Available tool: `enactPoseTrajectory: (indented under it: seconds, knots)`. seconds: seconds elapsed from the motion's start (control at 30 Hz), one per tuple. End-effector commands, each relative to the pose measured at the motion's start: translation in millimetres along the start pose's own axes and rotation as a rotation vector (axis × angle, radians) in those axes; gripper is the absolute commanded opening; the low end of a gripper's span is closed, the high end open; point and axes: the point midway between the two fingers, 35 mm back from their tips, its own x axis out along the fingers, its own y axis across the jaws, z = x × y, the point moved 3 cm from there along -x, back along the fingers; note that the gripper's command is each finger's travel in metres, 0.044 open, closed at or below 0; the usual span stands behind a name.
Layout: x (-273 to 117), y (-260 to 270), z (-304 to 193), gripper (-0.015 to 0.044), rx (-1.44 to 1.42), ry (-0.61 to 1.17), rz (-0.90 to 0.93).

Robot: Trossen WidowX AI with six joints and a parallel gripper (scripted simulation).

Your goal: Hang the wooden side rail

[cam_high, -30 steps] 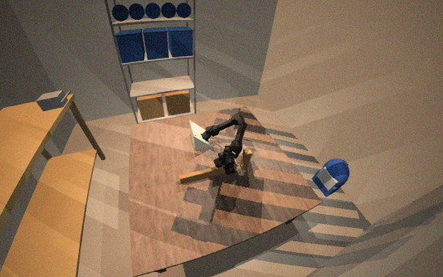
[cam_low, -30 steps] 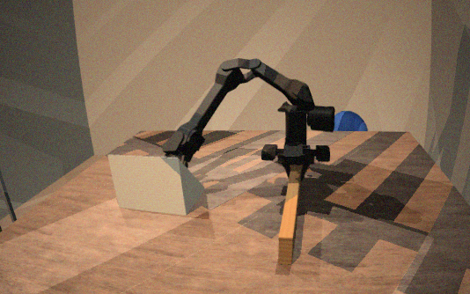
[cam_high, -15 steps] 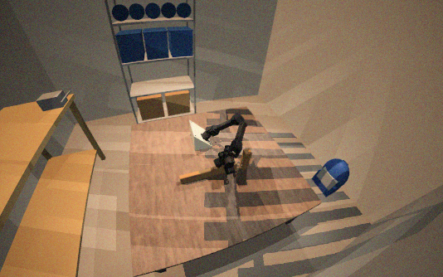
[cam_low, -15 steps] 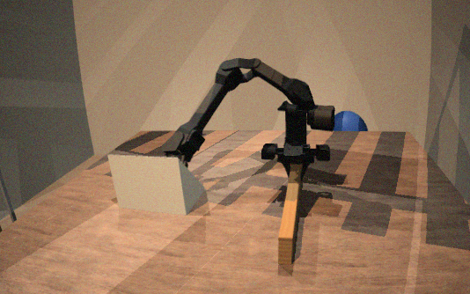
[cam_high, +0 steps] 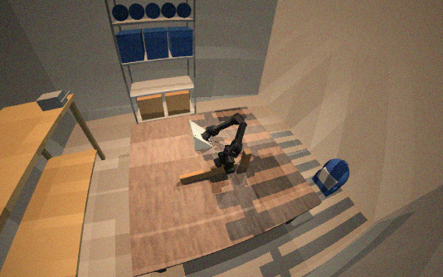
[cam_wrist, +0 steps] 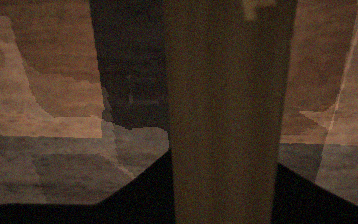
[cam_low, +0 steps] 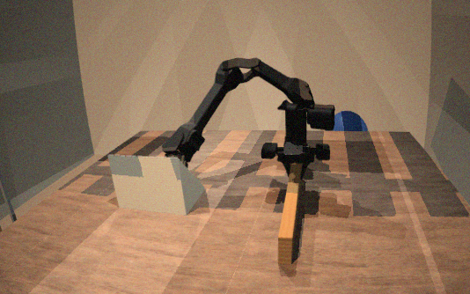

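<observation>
The wooden side rail [cam_high: 193, 177] [cam_low: 289, 216] [cam_wrist: 225, 100] is a long orange-brown bar on edge. Its far end, nearest the exterior camera, is at or just above the table; a small gap cannot be ruled out. My gripper [cam_high: 227, 168] [cam_low: 295, 175] [cam_wrist: 211, 151] points down and is shut on the rail toward its other end, with a black finger on each side in the wrist view. The headboard post [cam_high: 246, 157] stands just beyond the gripper in the top view, and is hidden behind the gripper in the exterior view. The hooks, slot and pins cannot be made out.
A pale wedge-shaped block [cam_high: 197, 136] [cam_low: 150, 187] stands beside the arm's base on the table [cam_high: 158, 232] [cam_low: 106, 260]. A blue rounded object [cam_high: 340, 169] [cam_low: 349, 121] is beyond the table's edge. A shelf rack with blue boxes [cam_high: 156, 45] stands at the back.
</observation>
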Motion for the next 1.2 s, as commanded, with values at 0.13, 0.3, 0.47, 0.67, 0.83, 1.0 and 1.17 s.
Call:
enactPoseTrajectory:
  seconds: [0.13,0.3,0.47,0.67,0.83,1.0,1.17]
  knots:
    - [-4.1,1.5,0.9,0.0000,-0.002,-0.008,0.008]
    - [-3.6,1.0,0.4,0.0000,-0.002,-0.008,0.008]
    - [-3.0,0.4,-0.2,0.0000,-0.001,-0.008,0.008]
    - [-2.3,-0.3,-0.9,0.0000,-0.001,-0.008,0.008]
    - [-1.7,-0.8,-1.5,0.0000,-0.001,-0.008,0.008]
    - [-1.3,-1.4,-2.0,0.0000,-0.001,-0.008,0.008]
    - [-1.5,-2.0,-2.6,0.0000,-0.001,-0.008,0.008]
